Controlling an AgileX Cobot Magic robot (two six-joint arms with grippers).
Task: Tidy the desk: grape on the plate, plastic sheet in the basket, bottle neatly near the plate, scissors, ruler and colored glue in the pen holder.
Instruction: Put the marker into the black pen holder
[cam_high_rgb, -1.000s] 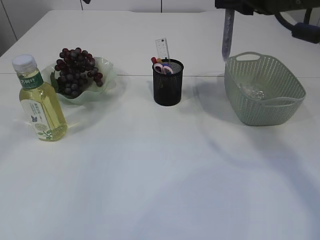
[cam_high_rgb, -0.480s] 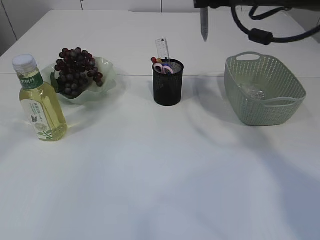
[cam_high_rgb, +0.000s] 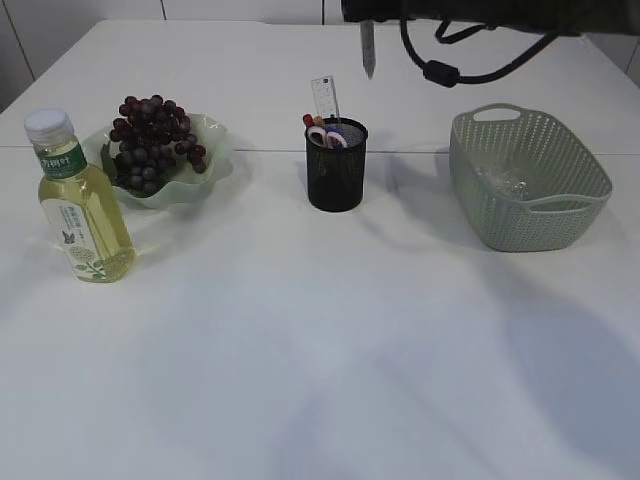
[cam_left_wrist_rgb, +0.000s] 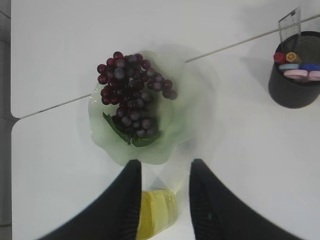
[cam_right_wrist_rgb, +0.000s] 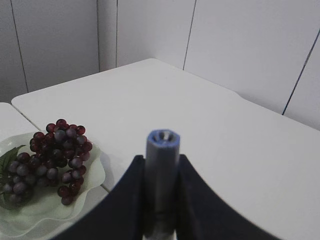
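Fingers (cam_right_wrist_rgb: 187, 200) of the right gripper (cam_right_wrist_rgb: 161, 195) clamp a slim tube, probably the colored glue (cam_high_rgb: 368, 50), high above and just right of the pen holder (cam_high_rgb: 336, 165). Its arm reaches in level from the right; the tube hangs upright, tip down. Left gripper (cam_left_wrist_rgb: 165, 195) hovers spread apart over the bottle (cam_high_rgb: 80, 200), left of the holder.

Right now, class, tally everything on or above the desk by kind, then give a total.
Containers: 3 (plate, pen holder, basket)
Bottles: 1
Grape bunches: 1
Glue sticks held by the right gripper: 1
Total: 6, not counting the things in the pen holder and basket
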